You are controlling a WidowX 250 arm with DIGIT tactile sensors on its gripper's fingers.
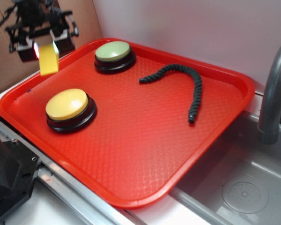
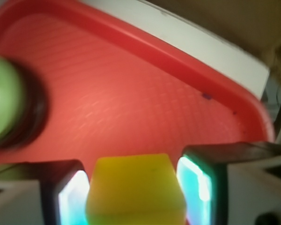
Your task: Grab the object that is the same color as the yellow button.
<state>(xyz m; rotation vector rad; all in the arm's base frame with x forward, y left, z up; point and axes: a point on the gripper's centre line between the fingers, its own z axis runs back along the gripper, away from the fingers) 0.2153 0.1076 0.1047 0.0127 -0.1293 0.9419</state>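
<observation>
The yellow block [image 1: 48,59] hangs between the fingers of my gripper [image 1: 45,47], lifted above the far left corner of the red tray [image 1: 145,140]. In the wrist view the block [image 2: 136,190] fills the gap between the two glowing pads [image 2: 72,199], and my gripper [image 2: 133,192] is shut on it. The yellow button [image 1: 67,104], a yellow dome on a black base, stands on the tray below and to the right of the block.
A pale green-topped button [image 1: 113,51] stands at the tray's far side; it also shows at the left edge of the wrist view [image 2: 2,101]. A black rope [image 1: 182,84] lies mid-right. A sink [image 1: 243,187] and grey faucet [image 1: 274,93] are right. Cardboard stands behind the gripper.
</observation>
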